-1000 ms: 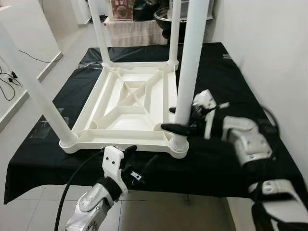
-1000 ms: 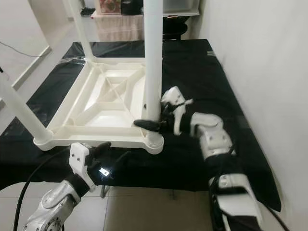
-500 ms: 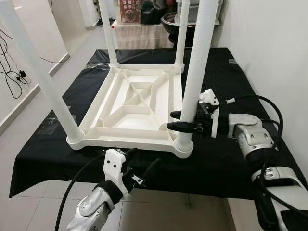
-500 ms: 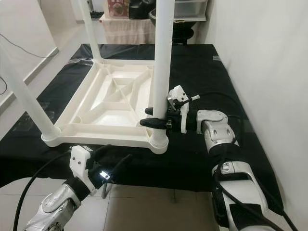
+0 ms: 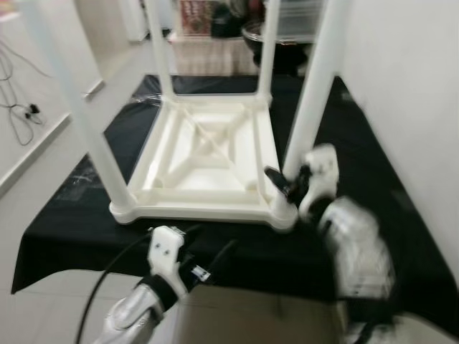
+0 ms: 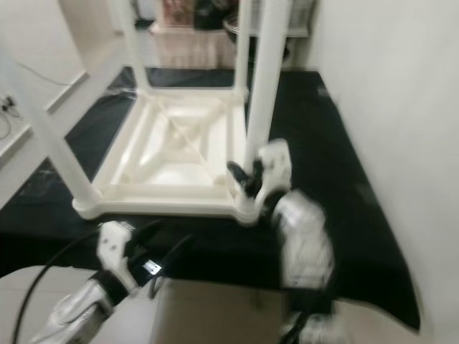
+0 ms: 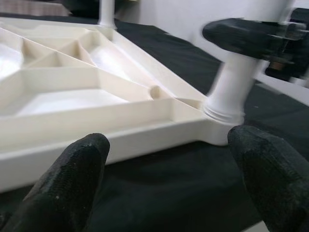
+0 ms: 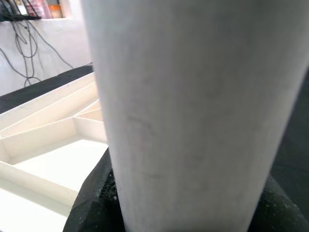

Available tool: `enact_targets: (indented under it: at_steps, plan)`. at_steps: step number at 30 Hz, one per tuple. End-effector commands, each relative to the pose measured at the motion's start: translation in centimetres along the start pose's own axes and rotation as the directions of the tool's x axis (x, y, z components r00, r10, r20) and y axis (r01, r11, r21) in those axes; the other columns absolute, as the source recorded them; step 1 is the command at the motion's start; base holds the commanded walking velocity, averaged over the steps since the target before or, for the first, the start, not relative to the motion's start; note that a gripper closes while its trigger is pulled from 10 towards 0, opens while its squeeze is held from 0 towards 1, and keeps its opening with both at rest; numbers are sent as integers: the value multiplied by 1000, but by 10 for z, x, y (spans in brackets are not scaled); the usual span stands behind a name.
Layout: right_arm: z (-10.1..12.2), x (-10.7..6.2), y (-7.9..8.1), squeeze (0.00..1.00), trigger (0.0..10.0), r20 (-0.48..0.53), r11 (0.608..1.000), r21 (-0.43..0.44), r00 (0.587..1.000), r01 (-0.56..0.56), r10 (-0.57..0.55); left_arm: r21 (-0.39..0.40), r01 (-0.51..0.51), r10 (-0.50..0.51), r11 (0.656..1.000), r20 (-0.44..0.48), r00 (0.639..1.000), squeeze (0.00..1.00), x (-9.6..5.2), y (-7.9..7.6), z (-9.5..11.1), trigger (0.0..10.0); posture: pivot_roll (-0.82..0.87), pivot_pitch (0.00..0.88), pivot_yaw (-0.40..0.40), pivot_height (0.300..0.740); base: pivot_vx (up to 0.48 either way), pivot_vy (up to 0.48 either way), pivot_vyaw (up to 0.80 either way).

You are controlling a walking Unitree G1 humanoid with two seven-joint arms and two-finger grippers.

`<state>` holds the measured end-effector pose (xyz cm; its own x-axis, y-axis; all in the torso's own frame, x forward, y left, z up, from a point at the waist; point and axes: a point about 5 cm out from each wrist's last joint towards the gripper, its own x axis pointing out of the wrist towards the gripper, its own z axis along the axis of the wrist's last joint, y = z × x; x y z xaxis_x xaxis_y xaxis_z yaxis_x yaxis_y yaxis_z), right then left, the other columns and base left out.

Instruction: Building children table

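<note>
Now both eye views are smeared and the whole scene has shifted, so the head camera is moving and the things themselves have not been displaced. The white plastic children's table (image 5: pixel 208 154) lies upside down at the middle of the black cloth-covered worktop (image 5: pixel 79 208), with all four white tubular legs standing up from its corners.

What has really changed is the right arm. Half a second ago its forearm reached in level from 3 o'clock; it now comes up from about 5 o'clock, with the wrist turned. The right gripper (image 5: pixel 283 188) stays low on the near-right leg (image 5: pixel 312 100), just above the socket collar. In the right wrist view the black fingers (image 8: pixel 94 203) press against either side of that leg, so it reads as clamped. Such a turn of the wrist suggests the leg is being twisted home in its socket, probably the last of the four.

At 6 o'clock the left gripper (image 5: pixel 193 251) hangs off the worktop's near edge with its fingers (image 7: pixel 72 188) spread wide, grasping nothing and apart from the tabletop rim.

As for containers, the ribbed compartments of the underside hold nothing. A dark bowl (image 5: pixel 252 32) at 12 o'clock is too blurred to tell its contents.
</note>
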<state>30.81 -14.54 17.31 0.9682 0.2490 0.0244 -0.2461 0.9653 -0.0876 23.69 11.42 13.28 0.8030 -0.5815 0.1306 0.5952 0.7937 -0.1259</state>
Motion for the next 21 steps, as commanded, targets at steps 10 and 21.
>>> enact_targets:
  at_steps: [10, 21]
  plan:
    - [-28, 12, 40, 1000, 10000, -156, 975, 132, 968, -177, 197, 3, -4, 4, 1000, -17, 1000, 0, 2, 0, -4, 10000, -35, 108, 8, 740, 0, 0, 0]
    - [22, 20, 29, 1000, 10000, -12, 807, 9, 807, -590, 590, -2, 20, -20, 1000, -18, 1000, 0, 6, -3, -5, 10000, -51, 104, 5, 740, 0, 0, 0]
